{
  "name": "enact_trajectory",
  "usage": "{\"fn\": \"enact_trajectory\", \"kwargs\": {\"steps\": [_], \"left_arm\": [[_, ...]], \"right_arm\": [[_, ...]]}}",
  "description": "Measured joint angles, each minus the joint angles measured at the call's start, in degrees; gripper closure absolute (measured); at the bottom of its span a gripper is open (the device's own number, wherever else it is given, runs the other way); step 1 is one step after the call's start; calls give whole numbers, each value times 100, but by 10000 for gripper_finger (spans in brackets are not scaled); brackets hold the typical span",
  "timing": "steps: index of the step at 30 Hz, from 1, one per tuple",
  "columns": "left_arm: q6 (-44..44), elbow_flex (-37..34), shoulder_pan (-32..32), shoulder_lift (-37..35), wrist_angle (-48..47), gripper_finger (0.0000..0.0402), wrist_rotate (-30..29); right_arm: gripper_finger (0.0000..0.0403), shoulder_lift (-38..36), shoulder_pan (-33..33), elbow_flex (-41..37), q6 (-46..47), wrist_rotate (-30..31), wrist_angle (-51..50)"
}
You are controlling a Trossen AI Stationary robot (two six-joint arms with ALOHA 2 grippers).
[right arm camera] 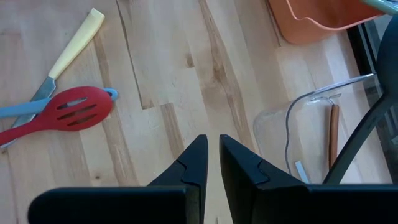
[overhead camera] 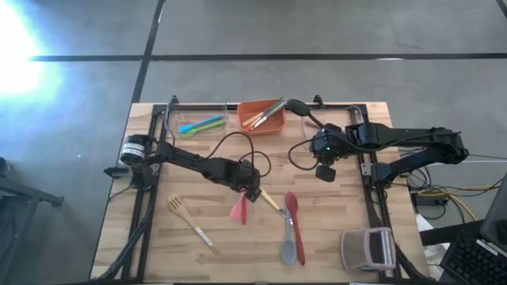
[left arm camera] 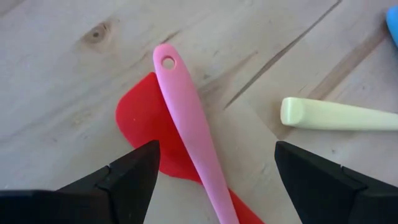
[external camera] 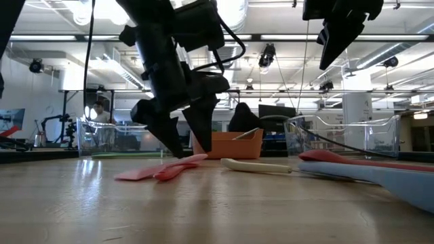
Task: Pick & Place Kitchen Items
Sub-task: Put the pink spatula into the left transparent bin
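Note:
A pink utensil (left arm camera: 186,124) with a holed handle end lies across the blade of a red spatula (left arm camera: 140,121) on the wooden table (overhead camera: 158,245). My left gripper (left arm camera: 216,155) hangs open just above them, pointing steeply down, one finger on either side of the pink handle without touching it; the low view shows it (external camera: 180,146) over the pair (external camera: 166,169). My right gripper (right arm camera: 212,146) is shut on nothing and raised high over the table's right half (overhead camera: 325,172). A cream-handled knife (overhead camera: 272,201), a red slotted spoon (overhead camera: 291,212) and a grey-blue spatula (overhead camera: 287,247) lie to the right.
An orange bin (overhead camera: 262,116) with several utensils stands at the far edge. Beside it a clear bin holds a green and a blue utensil (overhead camera: 201,125). A pale wooden slotted spatula (overhead camera: 188,222) lies near left. Another clear bin (overhead camera: 368,248) sits at the near right corner.

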Motion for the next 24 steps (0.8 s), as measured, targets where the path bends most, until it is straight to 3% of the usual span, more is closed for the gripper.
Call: {"fn": "enact_trajectory", "kwargs": {"steps": [16, 24], "left_arm": [[100, -27, 22, 216, 181, 86, -229], [80, -57, 24, 232, 145, 170, -463]], "right_arm": [[369, 0, -2, -2, -2, 9, 24], [369, 0, -2, -2, -27, 10, 20]]}}
